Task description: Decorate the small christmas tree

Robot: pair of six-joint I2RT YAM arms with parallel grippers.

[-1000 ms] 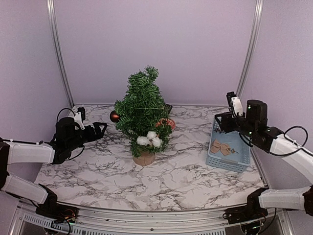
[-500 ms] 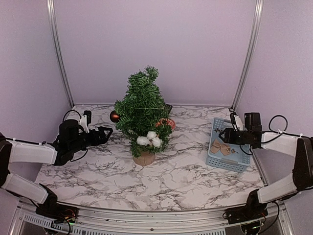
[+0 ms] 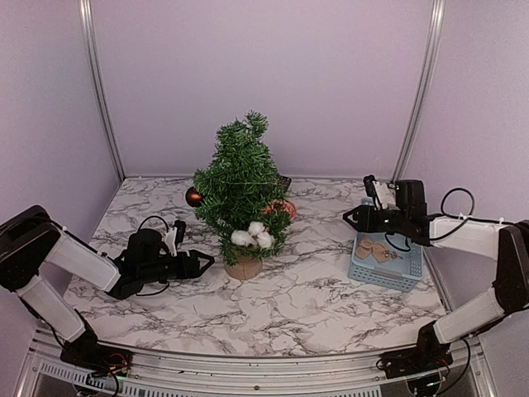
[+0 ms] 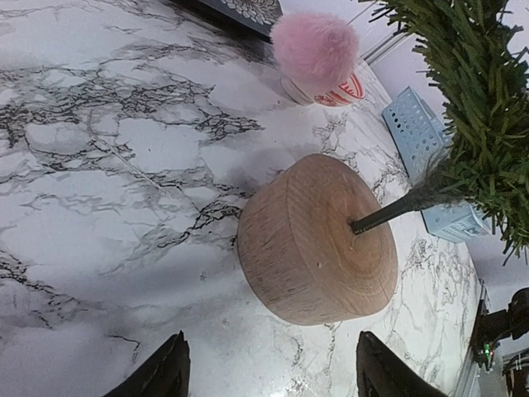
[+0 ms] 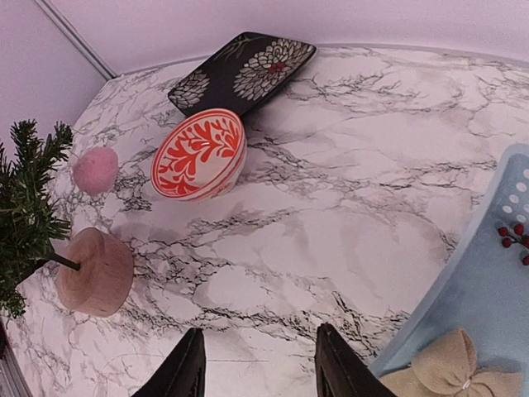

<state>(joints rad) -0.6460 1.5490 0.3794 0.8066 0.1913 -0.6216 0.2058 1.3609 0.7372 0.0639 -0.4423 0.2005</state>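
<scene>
1. Lilac walls (image 3: pixel 264 83) enclose a marble-print table (image 3: pixel 314 298) that carries every item.
2. The small christmas tree (image 3: pixel 241 186) stands upright at mid-table, slightly toward the back. It is prob. placed there so both arms can reach it.
   - Needles are dark green and bristly, and the tip is bent.
   - A thin dark trunk (image 4: pixel 397 213) is set in a round tan wood base (image 4: pixel 318 240).
   - It already carries a red bauble (image 3: pixel 193 197) on its left and white cotton tufts (image 3: pixel 252 234) low at the front.
3. A pale-blue basket (image 3: pixel 382 279) sits at the table's right side, next to the R arm. It holds a tan bow (image 5: pixel 446 372) and a red berry sprig (image 5: pixel 517 236), so it reads as the ornament stock.
4. The left tool (image 3: pixel 202 263) is low over the table near the base and aimed at it. Its jaws are apart w/ nothing between them. It is prob. there to steady the tree.
5. The right tool (image 3: pixel 349 217) hovers over the table just beside the basket's left edge. Its jaws are parted and empty. It looks set to fetch an ornament.
6. Behind the tree, well apart from the basket:
   - a black floral plate (image 5: pixel 244 70)
   - a red-and-white bowl (image 5: pixel 198 155) just in front of the plate
   - a pink pompom (image 5: pixel 95 169) hanging on the back of the tree, poss. another decoration
</scene>
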